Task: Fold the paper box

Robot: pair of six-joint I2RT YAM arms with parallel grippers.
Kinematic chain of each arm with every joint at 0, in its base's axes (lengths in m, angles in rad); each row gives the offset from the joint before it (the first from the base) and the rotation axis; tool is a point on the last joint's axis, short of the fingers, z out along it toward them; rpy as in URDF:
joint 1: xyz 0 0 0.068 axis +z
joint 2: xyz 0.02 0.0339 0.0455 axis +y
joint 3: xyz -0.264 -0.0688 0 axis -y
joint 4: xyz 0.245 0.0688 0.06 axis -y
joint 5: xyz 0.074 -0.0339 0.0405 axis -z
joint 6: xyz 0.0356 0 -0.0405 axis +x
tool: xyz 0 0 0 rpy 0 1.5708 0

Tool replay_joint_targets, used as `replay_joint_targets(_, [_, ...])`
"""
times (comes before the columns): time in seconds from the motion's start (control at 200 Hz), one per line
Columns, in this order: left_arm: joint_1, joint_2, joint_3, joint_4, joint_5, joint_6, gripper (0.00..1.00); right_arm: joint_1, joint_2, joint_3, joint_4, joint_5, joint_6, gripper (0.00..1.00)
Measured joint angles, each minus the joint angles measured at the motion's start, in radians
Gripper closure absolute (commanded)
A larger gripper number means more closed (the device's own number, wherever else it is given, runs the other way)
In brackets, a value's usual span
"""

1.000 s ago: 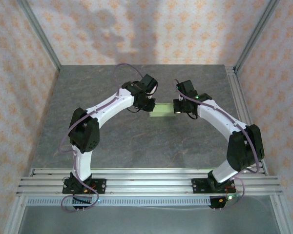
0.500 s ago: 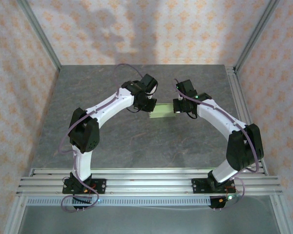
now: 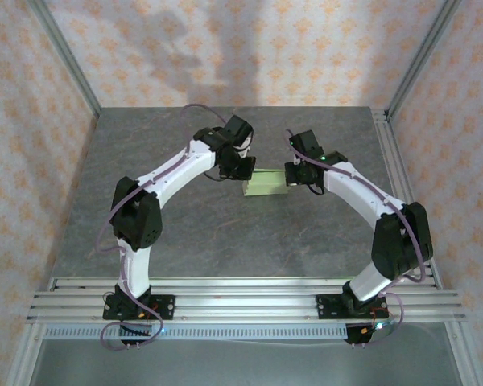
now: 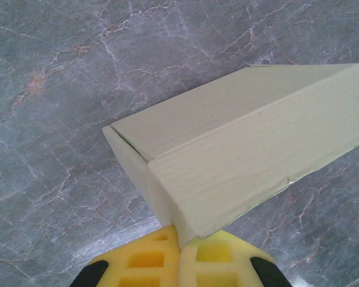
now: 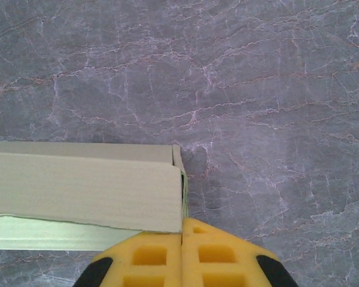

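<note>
Jaws on both sides are closed, pads meeting: the left gripper (image 4: 179,242) seems to pinch one end corner of the box (image 4: 245,137), and the right gripper (image 5: 182,233) its other end wall. Between them, the box is over the middle of the table (image 3: 185,233). Keep both pinches level and move gently, because thin card may buckle.

The box (image 3: 266,183) is pale green thin card, partly folded into a long, low form with a sharp crease along its length. It spans the gap between the two pincers. One end corner is pinched at the tip of the left pincer (image 4: 179,239). At the other end, a thin wall edge is pinched at the tip of the right pincer (image 5: 182,230), with a brighter green flap showing beneath.
</note>
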Motion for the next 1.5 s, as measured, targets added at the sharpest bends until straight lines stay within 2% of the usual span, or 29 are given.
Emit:
replay_joint_targets(0.826, [0.051, 0.0, 0.011, 0.005, 0.196, -0.11, 1.0, 0.01, 0.03, 0.046, -0.048, 0.041, -0.026, 0.96])
replay_joint_targets(1.246, [0.055, 0.009, -0.032, 0.008, 0.184, -0.105, 1.0, 0.015, 0.033, 0.057, -0.057, 0.035, -0.027, 0.96])
replay_joint_targets(1.502, [0.055, 0.026, -0.05, 0.031, 0.166, -0.09, 1.0, 0.016, 0.033, 0.006, 0.026, 0.03, -0.027, 0.96])
